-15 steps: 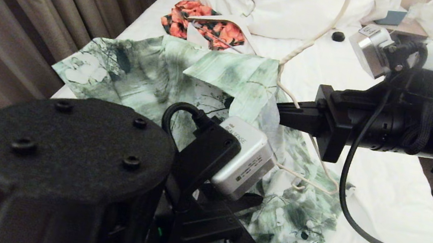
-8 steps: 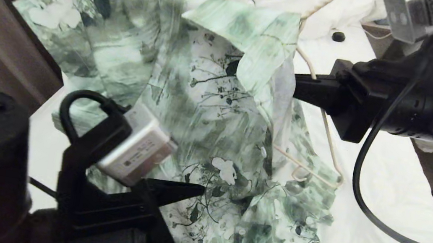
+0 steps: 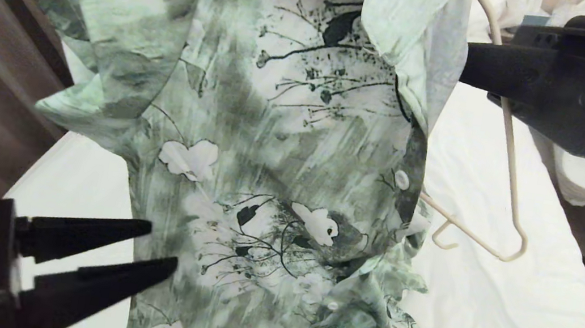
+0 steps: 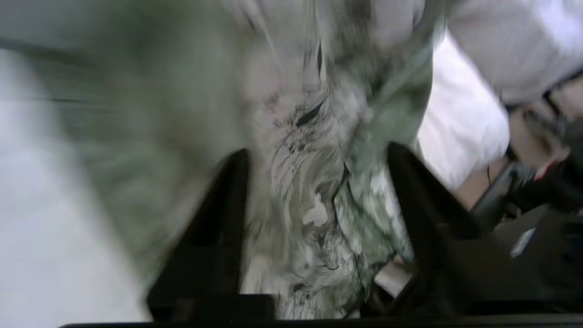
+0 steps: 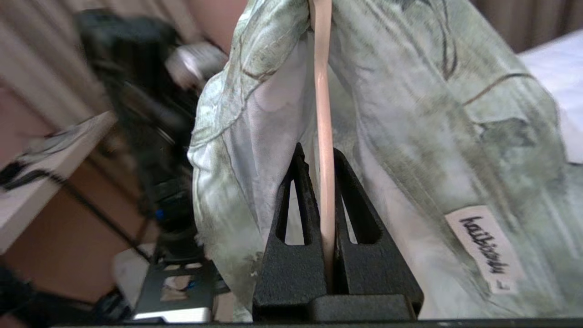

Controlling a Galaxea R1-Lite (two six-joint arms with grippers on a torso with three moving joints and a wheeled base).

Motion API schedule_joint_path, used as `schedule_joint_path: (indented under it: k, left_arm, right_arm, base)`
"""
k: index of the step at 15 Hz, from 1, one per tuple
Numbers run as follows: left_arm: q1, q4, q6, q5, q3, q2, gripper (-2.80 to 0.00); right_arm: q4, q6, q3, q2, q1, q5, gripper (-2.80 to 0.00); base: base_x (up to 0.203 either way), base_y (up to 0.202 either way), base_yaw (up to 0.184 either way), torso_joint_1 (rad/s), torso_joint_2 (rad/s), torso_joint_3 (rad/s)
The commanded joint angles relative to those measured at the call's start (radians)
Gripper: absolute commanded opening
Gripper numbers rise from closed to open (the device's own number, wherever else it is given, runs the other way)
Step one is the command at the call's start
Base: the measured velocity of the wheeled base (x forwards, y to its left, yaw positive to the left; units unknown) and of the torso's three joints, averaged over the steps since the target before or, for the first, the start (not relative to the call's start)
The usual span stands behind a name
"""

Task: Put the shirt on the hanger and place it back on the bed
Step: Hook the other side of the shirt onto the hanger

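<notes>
Green shirt [image 3: 283, 145] hides hanger [image 3: 513, 183] top | right gripper [image 5: 324, 182] clamps hanger | left gripper [image 3: 157, 248] parted

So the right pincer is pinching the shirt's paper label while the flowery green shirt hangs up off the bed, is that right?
Not quite. The right pincer is shut on the thin cream hanger, not the label, which lies free to one side on the fabric. The right wrist view shows the wire running between its fingers. The shirt does hang lifted above the bed.
</notes>
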Motion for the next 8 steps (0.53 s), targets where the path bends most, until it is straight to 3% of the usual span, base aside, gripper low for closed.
schedule_joint_path:
  k: [1, 4, 8]
  left_arm:
    - [0.027, 0.106, 0.003, 0.002, -0.087, -0.094, -2.8]
    - [0.044, 0.23, 0.018, 0.003, -0.237, -0.11, -2.8]
    - [0.048, 0.387, 0.161, 0.002, -0.486, -0.045, -2.8]
  right_arm:
    - [0.003, -0.001, 0.007, -0.018, 0.0, -0.014, -2.8]
    - [0.007, -0.026, 0.018, -0.004, 0.003, -0.017, -2.8]
    - [0.038, -0.06, 0.039, 0.004, 0.041, -0.018, -2.8]
  base:
    - [0.0, 0.0, 0.0, 0.0, 0.0, 0.0]
    - [0.0, 0.0, 0.0, 0.0, 0.0, 0.0]
    - [0.0, 0.0, 0.0, 0.0, 0.0, 0.0]
